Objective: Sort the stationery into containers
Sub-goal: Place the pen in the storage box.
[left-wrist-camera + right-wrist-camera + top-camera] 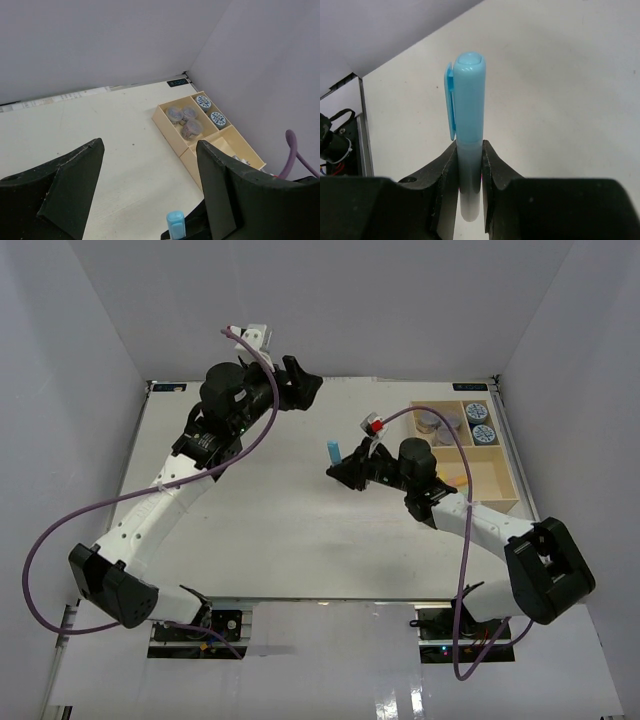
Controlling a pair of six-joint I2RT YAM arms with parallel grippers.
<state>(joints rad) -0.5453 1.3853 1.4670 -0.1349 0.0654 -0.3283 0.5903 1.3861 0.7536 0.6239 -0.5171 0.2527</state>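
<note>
Two grippers noted: right gripper point(469, 172) clamped on blue marker point(466, 110) at frame centre; left gripper point(150, 185) jaws apart, upper left. We place wooden tray point(497, 502) upper right.

The tray point(497, 472) sits at the far right of the table point(280, 530), against its right edge. Rolls point(437, 421) lie in the tray's far-left compartment; two more rolls point(478, 422) lie in the far-right compartment. The marker point(334, 451) stands clamped in the right gripper point(340, 472), left of the tray, mid-table. The left gripper point(300, 380) hangs parted over the far edge, well apart from the marker.
</note>
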